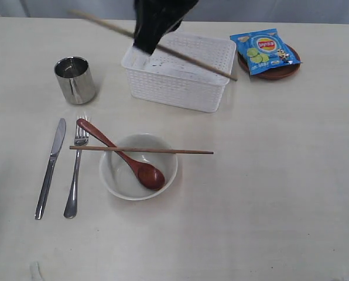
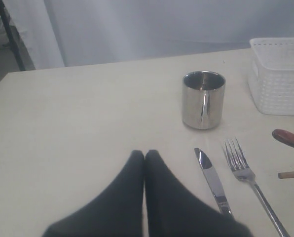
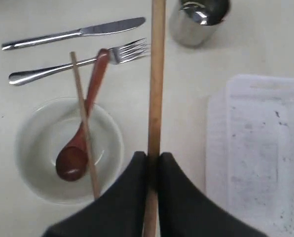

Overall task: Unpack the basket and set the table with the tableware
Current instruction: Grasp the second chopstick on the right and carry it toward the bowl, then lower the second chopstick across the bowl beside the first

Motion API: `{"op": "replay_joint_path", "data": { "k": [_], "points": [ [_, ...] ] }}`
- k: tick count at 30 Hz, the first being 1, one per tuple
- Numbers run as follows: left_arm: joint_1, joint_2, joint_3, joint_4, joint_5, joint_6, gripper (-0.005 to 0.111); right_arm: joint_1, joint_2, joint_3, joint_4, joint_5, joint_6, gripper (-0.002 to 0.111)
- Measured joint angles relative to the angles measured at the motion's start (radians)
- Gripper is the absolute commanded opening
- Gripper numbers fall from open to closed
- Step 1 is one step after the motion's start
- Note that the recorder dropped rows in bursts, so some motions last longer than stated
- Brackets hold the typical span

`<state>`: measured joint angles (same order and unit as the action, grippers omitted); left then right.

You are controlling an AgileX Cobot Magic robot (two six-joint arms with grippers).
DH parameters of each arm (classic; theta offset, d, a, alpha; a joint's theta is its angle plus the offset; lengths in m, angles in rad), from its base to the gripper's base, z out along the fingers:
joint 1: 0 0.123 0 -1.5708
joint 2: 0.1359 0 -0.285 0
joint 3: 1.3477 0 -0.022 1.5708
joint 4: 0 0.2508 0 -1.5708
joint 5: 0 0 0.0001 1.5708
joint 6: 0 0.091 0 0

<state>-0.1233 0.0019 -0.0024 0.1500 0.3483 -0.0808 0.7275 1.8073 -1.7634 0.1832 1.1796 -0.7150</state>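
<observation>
My right gripper (image 1: 144, 47) hangs above the near-left corner of the white basket (image 1: 189, 88), shut on a wooden chopstick (image 1: 192, 60) that slants over the basket; the right wrist view shows its jaws (image 3: 153, 159) clamping that chopstick (image 3: 157, 74). A second chopstick (image 1: 180, 151) lies across the off-white bowl (image 1: 163, 186), with the reddish-brown spoon (image 1: 148, 174) resting in it. Knife (image 1: 50, 167) and fork (image 1: 76, 170) lie left of the bowl, and the steel cup (image 1: 75, 79) stands behind them. My left gripper (image 2: 144, 154) is shut and empty, well above the table (image 2: 78, 118), out of the exterior view.
A blue snack bag (image 1: 264, 50) lies on the small brown plate (image 1: 280, 72) at the back right, beside the basket. The table's far edge runs just behind the basket and cup.
</observation>
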Motion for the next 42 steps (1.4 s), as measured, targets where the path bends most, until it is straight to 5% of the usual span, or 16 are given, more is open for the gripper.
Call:
{"op": "replay_joint_path", "data": {
  "k": [5,22,42],
  "points": [
    [0.0,0.0,0.0,0.0,0.0,0.0,0.0,0.145,0.062,0.012,-0.113,0.0,0.09,-0.001],
    [0.0,0.0,0.0,0.0,0.0,0.0,0.0,0.266,0.109,0.248,-0.144,-0.086,0.159,-0.001],
    [0.0,0.0,0.0,0.0,0.0,0.0,0.0,0.284,0.15,0.299,-0.139,-0.193,0.134,-0.001]
  ]
}}
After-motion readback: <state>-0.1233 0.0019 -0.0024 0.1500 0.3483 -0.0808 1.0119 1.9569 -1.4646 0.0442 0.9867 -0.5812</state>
